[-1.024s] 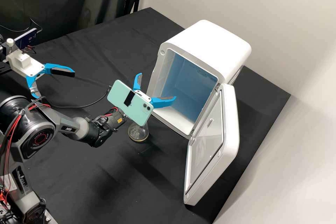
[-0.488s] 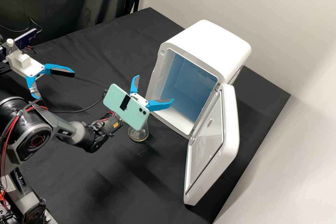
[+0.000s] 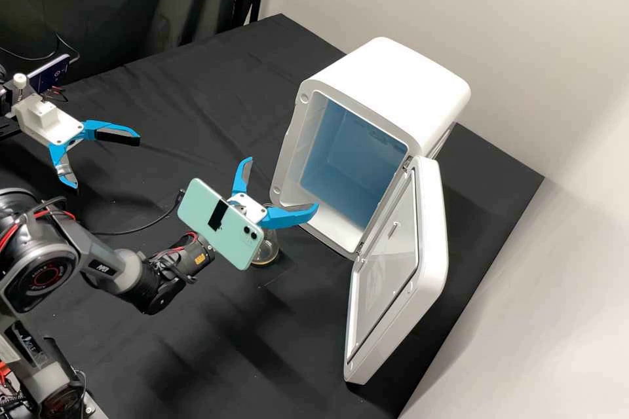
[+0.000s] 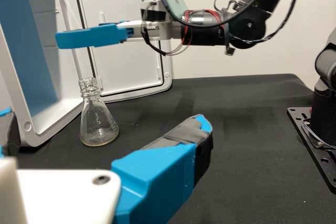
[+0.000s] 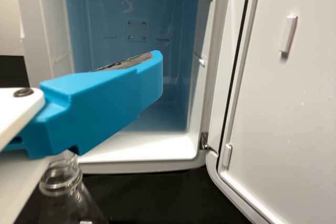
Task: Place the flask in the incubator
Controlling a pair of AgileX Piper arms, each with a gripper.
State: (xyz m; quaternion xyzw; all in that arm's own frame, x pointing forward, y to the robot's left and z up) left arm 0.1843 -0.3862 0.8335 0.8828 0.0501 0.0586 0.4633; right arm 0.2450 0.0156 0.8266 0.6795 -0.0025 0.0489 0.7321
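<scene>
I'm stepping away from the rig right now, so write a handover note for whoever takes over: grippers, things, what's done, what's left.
The left gripper is open and empty, off to the side.
The right gripper is open, above the neck of the flask, not gripping it.
The flask stands upright on the bench in front of the incubator.
Done: door open.
Left: grip the flask, set it inside.

Centre frame, right gripper [image 3: 280, 186] held level, fingers spread wide; left gripper [image 3: 101, 158] at left edge, likewise spread.
</scene>
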